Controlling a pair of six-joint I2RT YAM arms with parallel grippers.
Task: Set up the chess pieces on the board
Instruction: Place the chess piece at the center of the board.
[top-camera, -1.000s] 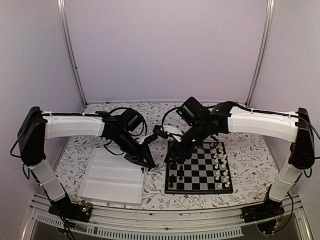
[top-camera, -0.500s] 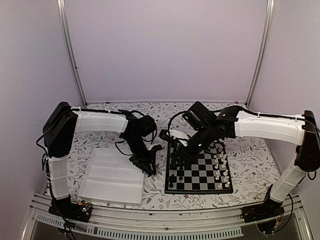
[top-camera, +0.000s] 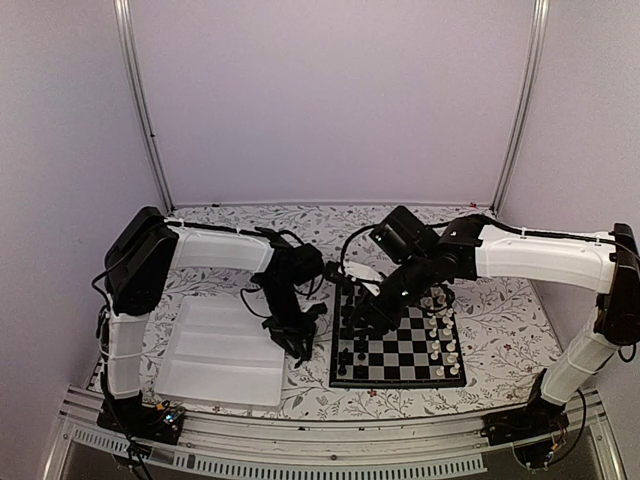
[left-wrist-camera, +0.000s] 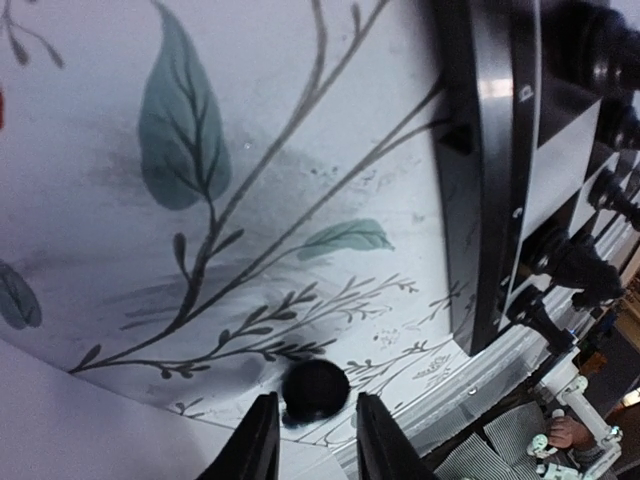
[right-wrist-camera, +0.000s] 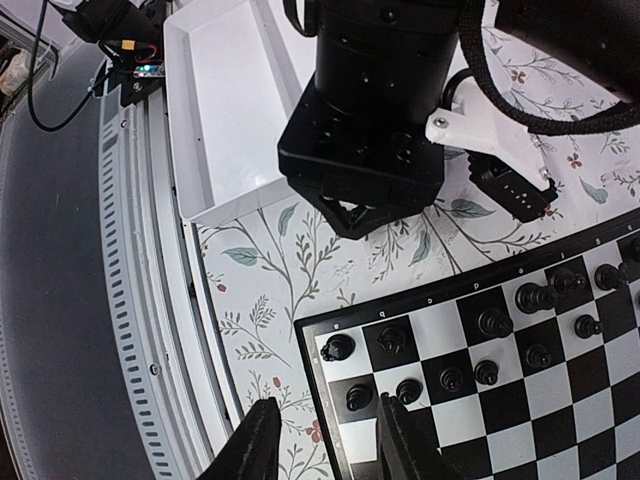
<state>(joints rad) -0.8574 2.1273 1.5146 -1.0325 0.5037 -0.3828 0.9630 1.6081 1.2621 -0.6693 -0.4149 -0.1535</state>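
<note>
A small black chess piece (left-wrist-camera: 315, 390) sits on the floral cloth just left of the chessboard (left-wrist-camera: 478, 200). My left gripper (left-wrist-camera: 315, 445) is open, and its fingertips (left-wrist-camera: 262, 440) stand on either side of the piece without closing on it. In the top view the left gripper (top-camera: 300, 348) points down between the tray and the board (top-camera: 400, 378). Several black pieces (right-wrist-camera: 338, 347) stand in the board's left columns. My right gripper (right-wrist-camera: 325, 450) is open and empty above the board's near-left corner (right-wrist-camera: 320, 335). It also shows in the top view (top-camera: 362, 318).
A white shallow tray (top-camera: 225, 355) lies left of the board, close to the left gripper. White chess pieces (top-camera: 440, 330) stand along the board's right columns. The table's metal front rail (top-camera: 320, 425) runs just beyond the board and tray. The left wrist body (right-wrist-camera: 365, 130) is close to the right gripper.
The left arm has folded and brought its gripper down onto the cloth between tray and board, around a black piece. The right gripper has shifted slightly right over the board.
</note>
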